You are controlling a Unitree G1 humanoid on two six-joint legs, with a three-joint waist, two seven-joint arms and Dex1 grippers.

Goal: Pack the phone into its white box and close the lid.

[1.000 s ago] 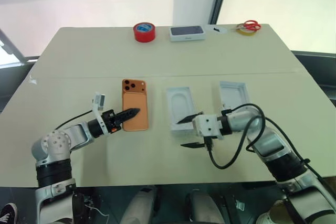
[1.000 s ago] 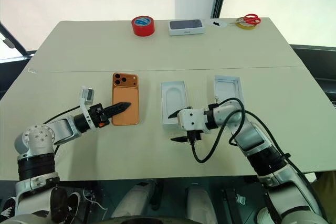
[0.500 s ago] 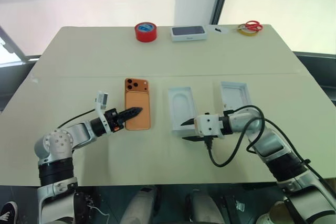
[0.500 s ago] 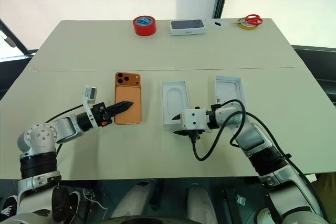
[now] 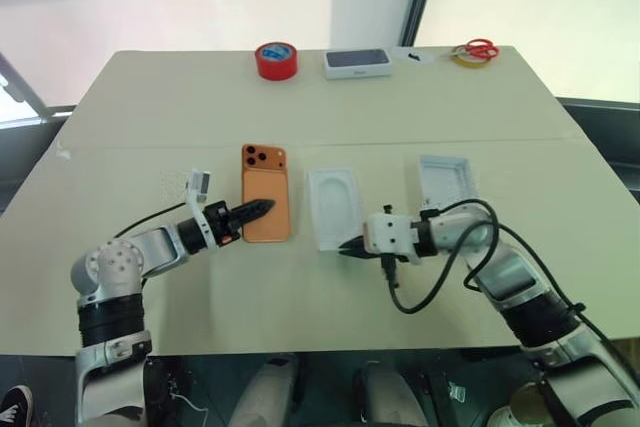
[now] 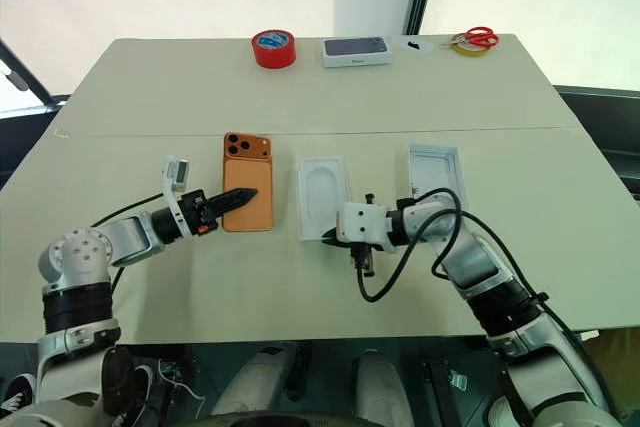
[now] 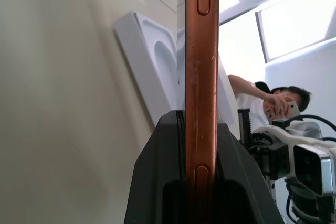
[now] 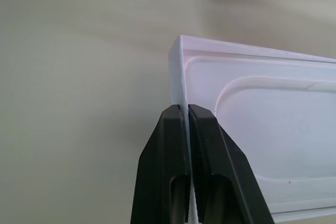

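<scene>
Left eye view: found left gripper (image 5: 255,211) clamped on the phone (image 5: 268,192), fingers reaching in over its near long edge, camera cluster at the end far from the fingertips. Judged a pinch across the thin body, made for carrying it to its box; could not tell whether lifted clear of the table (image 5: 200,97). Found right gripper (image 5: 350,245) closed on the near corner of the white box (image 5: 335,205), oval recess up, stretching away past the tips; judged a hold for shifting the box aside. Listed a shallow tray behind that wrist, taken for the box's lid (image 5: 445,179) by its duller floor, well apart from the phone. Listed far beyond both grippers: red tape roll (image 5: 275,59), dark-topped box (image 5: 357,63), scissors (image 5: 478,49).

Right eye view: confirmed same layout; phone just beside the box, not touching.

Left wrist view: saw phone edge-on between the two black fingers, slim orange metal rim, side buttons; box past it, a person beyond.

Right wrist view: saw fingers pressed together on the box's thin upright wall at its corner; orange phone corner ahead.
</scene>
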